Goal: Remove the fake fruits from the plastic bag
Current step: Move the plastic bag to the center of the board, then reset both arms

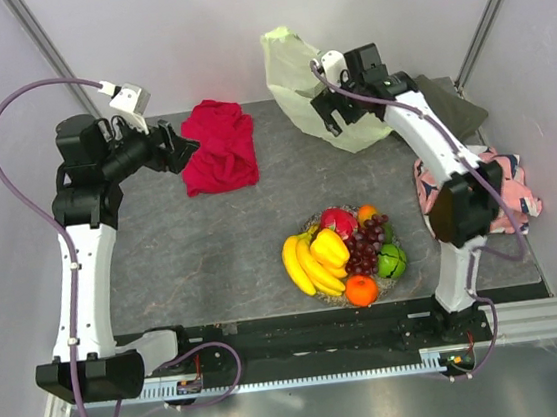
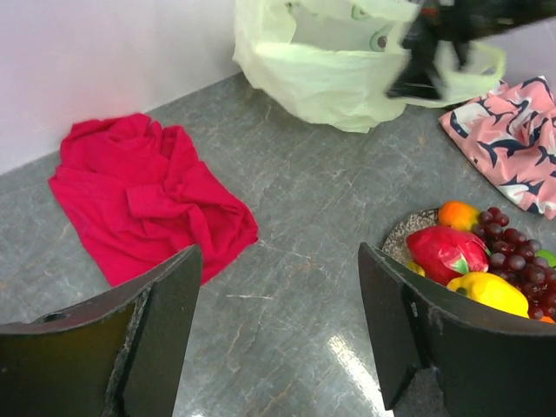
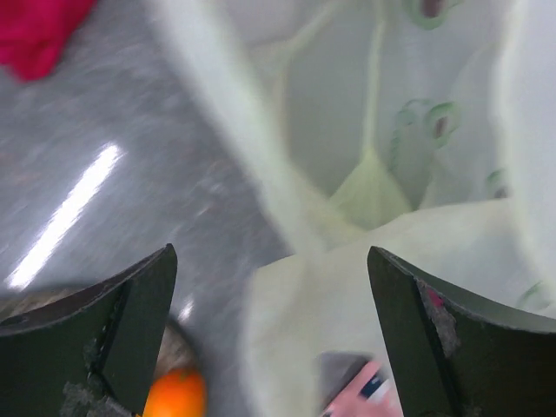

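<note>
The right pincer is opened wide and has nothing between its fingers. It is up against the plastic bag. Whether a finger touches the film I cannot tell, because the wrist view is blurred. The bag stands at the far edge of the desk, in the right half. Its long axis slants from the far edge toward the right edge. From this pincer the bag lies directly ahead. The wrist camera seems to look into its pale, crinkled inside, and no fruit shows there.

The left pincer is also wide open and empty. It hangs over the far left part of the desk, just beside the red cloth and well apart from the bag. So the right arm is clearly the nearer one.

The fake fruits lie heaped on a round dish near the near edge, right of the middle. The heap includes a banana bunch, grapes and an orange. I judge the bag is empty or almost empty. The next move would be to check inside it.
</note>
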